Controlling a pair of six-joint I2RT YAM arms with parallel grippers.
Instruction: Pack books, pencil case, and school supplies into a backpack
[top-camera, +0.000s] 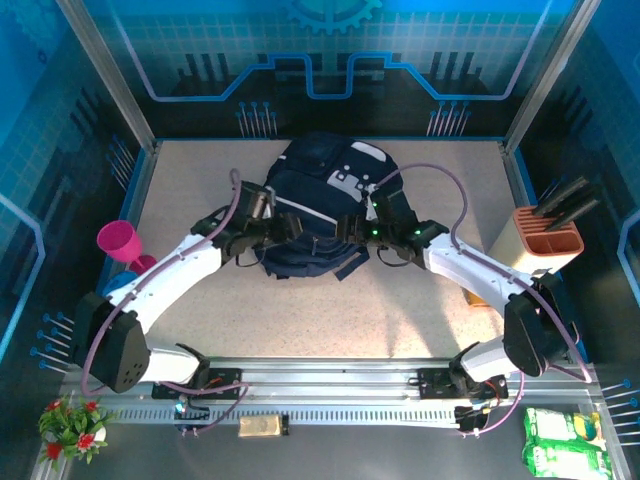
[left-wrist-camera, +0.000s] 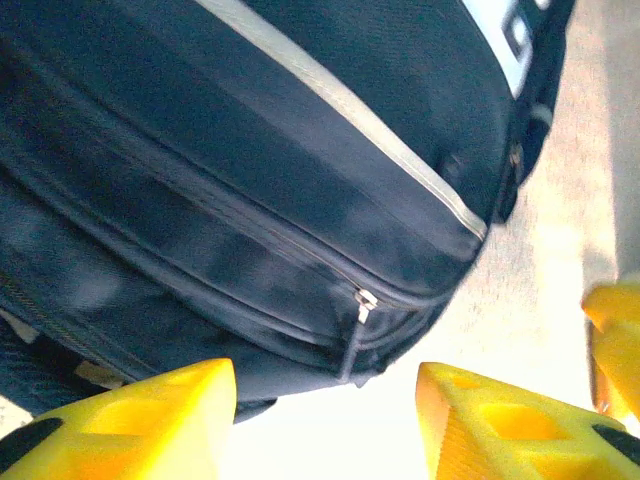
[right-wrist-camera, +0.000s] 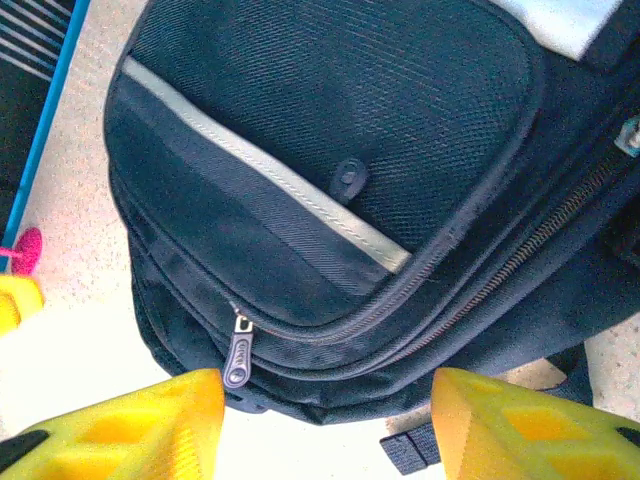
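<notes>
The dark navy backpack (top-camera: 318, 200) lies in the middle of the table, zippers closed as far as I can see. My left gripper (top-camera: 272, 232) is at its near left edge and my right gripper (top-camera: 352, 230) at its near right edge. In the left wrist view the left gripper (left-wrist-camera: 325, 425) is open, with a zipper pull (left-wrist-camera: 360, 305) just beyond the gap. In the right wrist view the right gripper (right-wrist-camera: 325, 425) is open below the backpack (right-wrist-camera: 330, 170), a grey zipper pull (right-wrist-camera: 238, 355) beside its left finger. The books and pencil case are out of view. A small orange bit (top-camera: 478, 298) peeks from under my right forearm.
A magenta cup (top-camera: 120, 240) stands at the left edge of the table. A beige holder with black handles (top-camera: 548, 235) stands at the right edge. Blue walls close the table at the back and sides. A flower pot (top-camera: 72, 425) and green packets (top-camera: 565, 445) lie beside the arm bases.
</notes>
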